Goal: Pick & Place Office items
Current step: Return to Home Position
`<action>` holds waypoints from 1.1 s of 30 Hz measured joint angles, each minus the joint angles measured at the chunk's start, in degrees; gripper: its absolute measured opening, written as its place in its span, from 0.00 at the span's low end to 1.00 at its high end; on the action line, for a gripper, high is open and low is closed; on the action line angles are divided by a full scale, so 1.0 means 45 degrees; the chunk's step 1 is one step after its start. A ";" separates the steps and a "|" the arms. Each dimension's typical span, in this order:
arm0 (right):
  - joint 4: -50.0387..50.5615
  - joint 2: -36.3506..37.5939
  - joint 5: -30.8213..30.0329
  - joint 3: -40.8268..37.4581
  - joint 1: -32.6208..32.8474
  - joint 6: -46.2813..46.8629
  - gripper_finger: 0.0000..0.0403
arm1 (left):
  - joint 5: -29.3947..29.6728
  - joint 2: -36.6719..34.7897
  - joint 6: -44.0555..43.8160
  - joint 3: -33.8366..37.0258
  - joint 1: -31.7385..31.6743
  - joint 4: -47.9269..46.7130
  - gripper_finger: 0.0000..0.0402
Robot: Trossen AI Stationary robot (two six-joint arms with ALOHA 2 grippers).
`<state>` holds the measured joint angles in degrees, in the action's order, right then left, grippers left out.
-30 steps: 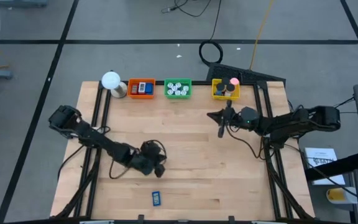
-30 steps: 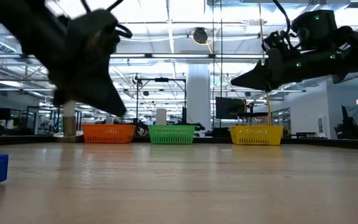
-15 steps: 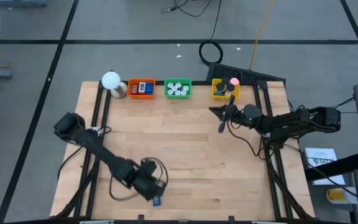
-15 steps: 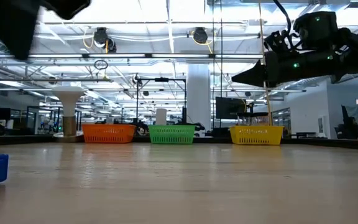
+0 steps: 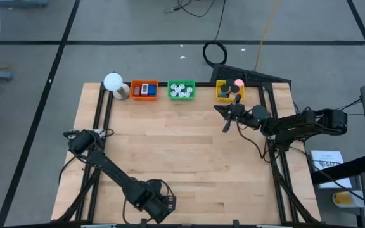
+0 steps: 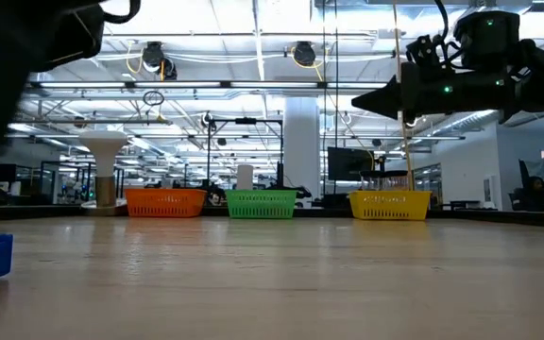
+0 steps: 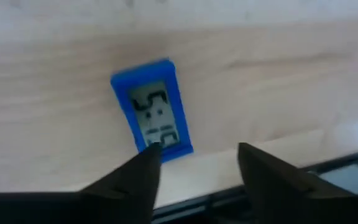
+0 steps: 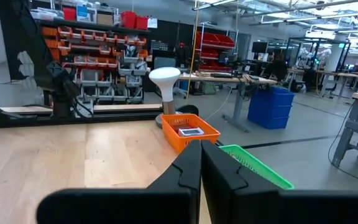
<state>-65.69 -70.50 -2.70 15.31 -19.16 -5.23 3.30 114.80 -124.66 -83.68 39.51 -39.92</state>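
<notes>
Most of the table [image 5: 189,158] is bare wood, so there's loads of room to swing through the middle. Along the 12 o'clock edge sit the orange tray [image 5: 132,89], green tray [image 5: 170,90] and yellow tray [image 5: 218,92], all with stuff in them, plus a white lamp [image 5: 113,82] at about 11. The left gripper [image 7: 197,149] is way down at 6 o'clock, claw about half open and holding nothing, hovering over the blue rectangle [image 7: 151,109], a little clock-looking thing lying flat right beside the table's near edge. The right gripper [image 8: 201,148] hangs at around 2 o'clock near the yellow tray, pinched together and empty. My read: sorting is nearly done and this blue piece, the only loose one I can spot, is the step in hand. Next move needs the claw centred on it, since it sits off towards one finger, then a straight drop. Watch that edge, a nudge could push it off.
</notes>
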 joint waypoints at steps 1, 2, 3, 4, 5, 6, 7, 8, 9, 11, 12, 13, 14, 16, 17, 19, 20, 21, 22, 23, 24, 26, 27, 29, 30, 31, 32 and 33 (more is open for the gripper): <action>-0.0007 0.0000 0.0002 0.0000 0.0002 0.0000 0.01 | 0.0162 0.0000 -0.0114 -0.0005 0.0000 -0.0046 0.56; -0.0010 0.0000 0.0005 0.0000 0.0017 0.0014 0.01 | 0.0200 0.0000 -0.0252 -0.0005 0.0000 -0.0166 0.60; -0.0010 0.0000 0.0024 0.0000 0.0034 0.0074 0.01 | 0.0150 0.0000 -0.0467 -0.0005 -0.0008 -0.0334 0.64; -0.0010 0.0000 0.0132 0.0000 0.0033 0.0192 0.01 | 0.0004 0.0000 -0.0691 -0.0005 -0.0010 -0.0523 0.67; -0.0010 0.0000 0.0338 0.0000 0.0024 0.0343 0.01 | -0.0226 0.0000 -0.0901 -0.0005 -0.0013 -0.0722 0.70; -0.0010 0.0000 0.0492 0.0000 0.0024 0.0450 0.01 | -0.0335 0.0000 -0.1117 -0.0005 -0.0003 -0.0917 0.72; -0.0010 0.0000 0.0676 0.0000 0.0024 0.0540 0.01 | -0.0305 0.0000 -0.1320 -0.0005 0.0014 -0.1111 0.74; -0.0010 0.0000 0.0787 0.0000 0.0024 0.0616 0.01 | -0.0057 0.0009 -0.1520 -0.0001 0.0039 -0.1184 0.75; -0.0006 0.0000 0.0941 0.0000 0.0024 0.0670 0.01 | 0.0334 0.0015 -0.1705 0.0000 0.0082 -0.1192 0.76; 0.0089 0.0000 0.0996 0.0000 0.0024 0.0679 0.01 | 0.0847 0.0088 -0.1952 -0.0006 0.0090 -0.1023 0.76; 0.0161 0.0000 0.0996 0.0000 0.0024 0.0680 0.01 | 0.0838 0.0205 -0.1961 -0.0015 0.0061 -0.0842 0.75; 0.0201 -0.0005 0.0994 0.0000 0.0024 0.0680 0.01 | 0.0705 0.0351 -0.1952 -0.0013 0.0058 -0.0705 0.74; 0.0232 -0.0005 0.0992 0.0000 0.0024 0.0680 0.01 | 0.0556 0.0552 -0.1926 -0.0010 0.0056 -0.0546 0.73; 0.0238 -0.0005 0.0991 0.0005 0.0024 0.0680 0.01 | 0.0502 0.0874 -0.1993 -0.0001 0.0063 -0.0153 0.71; 0.0266 -0.0005 0.0991 0.0005 0.0024 0.0680 0.01 | 0.0613 0.0966 -0.2046 -0.0019 0.0063 -0.0049 0.69; 0.0269 -0.0005 0.0993 0.0005 0.0024 0.0662 0.01 | 0.0690 0.1037 -0.2084 -0.0035 0.0077 -0.0028 0.66; 0.0275 -0.0005 0.0994 0.0005 0.0024 0.0628 0.01 | 0.0649 0.1039 -0.2078 -0.0034 0.0073 -0.0065 0.65; 0.0272 -0.0005 0.0991 0.0005 0.0024 0.0620 0.01 | 0.0606 0.1039 -0.2075 -0.0034 0.0069 -0.0137 0.63; 0.0272 -0.0005 0.0991 0.0005 0.0024 0.0617 0.01 | 0.0597 0.1041 -0.2080 -0.0039 0.0072 -0.0213 0.61; 0.0272 -0.0005 0.0991 0.0005 0.0024 0.0613 0.01 | 0.0585 0.0997 -0.2075 -0.0036 0.0080 -0.0408 0.58; 0.0266 -0.0005 0.0991 0.0005 0.0024 0.0611 0.01 | 0.0537 0.0968 -0.2069 -0.0029 0.0081 -0.0603 0.55; 0.0240 -0.0005 0.0991 0.0005 0.0024 0.0578 0.01 | 0.0409 0.0958 -0.1965 -0.0024 0.0073 -0.0743 0.49; 0.0243 -0.0005 0.0988 0.0005 0.0024 0.0573 0.01 | 0.0386 0.0962 -0.1839 -0.0020 0.0078 -0.0777 0.45; 0.0229 -0.0005 0.0972 0.0005 0.0024 0.0545 0.01 | 0.0234 0.0962 -0.1494 -0.0011 0.0096 -0.0815 0.38; 0.0226 -0.0005 0.0971 0.0005 0.0024 0.0534 0.01 | 0.0197 0.0962 -0.1309 -0.0010 0.0097 -0.0832 0.34; 0.0225 -0.0005 0.0971 0.0005 0.0024 0.0534 0.01 | 0.0174 0.0962 -0.1151 -0.0007 0.0097 -0.0873 0.30; 0.0203 -0.0005 0.0971 0.0005 0.0024 0.0534 0.01 | 0.0161 0.0957 -0.0999 -0.0005 0.0097 -0.0920 0.26; 0.0173 -0.0005 0.0971 0.0005 0.0024 0.0533 0.01 | 0.0191 0.0878 -0.0819 0.0012 0.0101 -0.1038 0.22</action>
<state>-64.91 -70.52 1.67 15.33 -19.05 -2.84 4.16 118.76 -128.34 -83.63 39.96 -44.59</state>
